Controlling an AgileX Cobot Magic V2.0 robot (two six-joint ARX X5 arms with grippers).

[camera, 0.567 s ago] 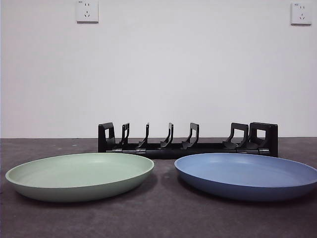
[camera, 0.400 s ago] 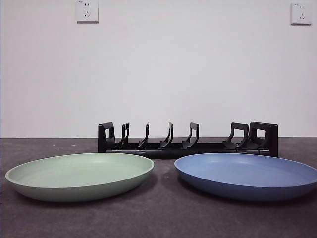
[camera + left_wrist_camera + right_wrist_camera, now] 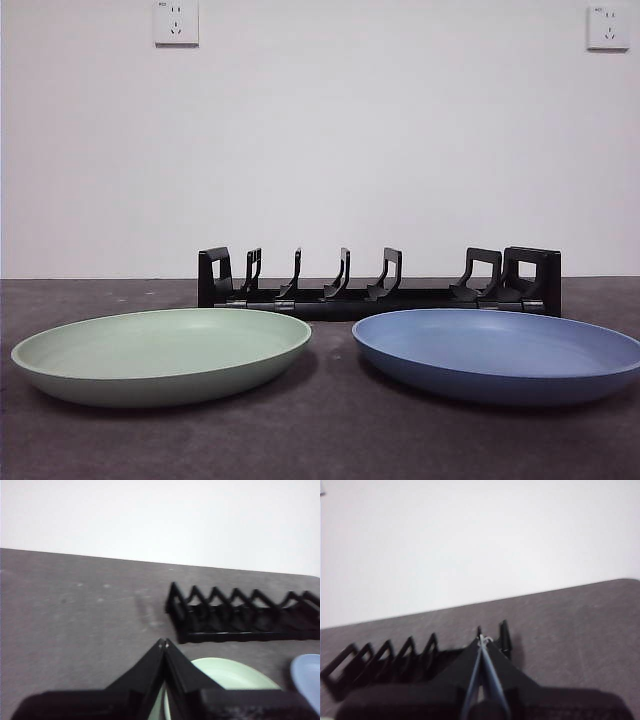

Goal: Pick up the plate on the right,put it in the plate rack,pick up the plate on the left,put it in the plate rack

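Observation:
A pale green plate (image 3: 160,352) lies flat on the left of the dark table and a blue plate (image 3: 498,350) lies flat on the right. Behind them stands the black plate rack (image 3: 378,285) with nothing between its upright prongs. Neither arm shows in the front view. My left gripper (image 3: 163,643) is shut, hovering over the near edge of the green plate (image 3: 225,675), with the rack (image 3: 245,617) beyond. My right gripper (image 3: 481,639) is shut too, and the rack (image 3: 385,660) lies ahead.
The dark grey table (image 3: 330,440) runs back to a white wall carrying two sockets (image 3: 176,22). A narrow gap separates the two plates. The blue plate's rim (image 3: 307,675) shows at the edge of the left wrist view.

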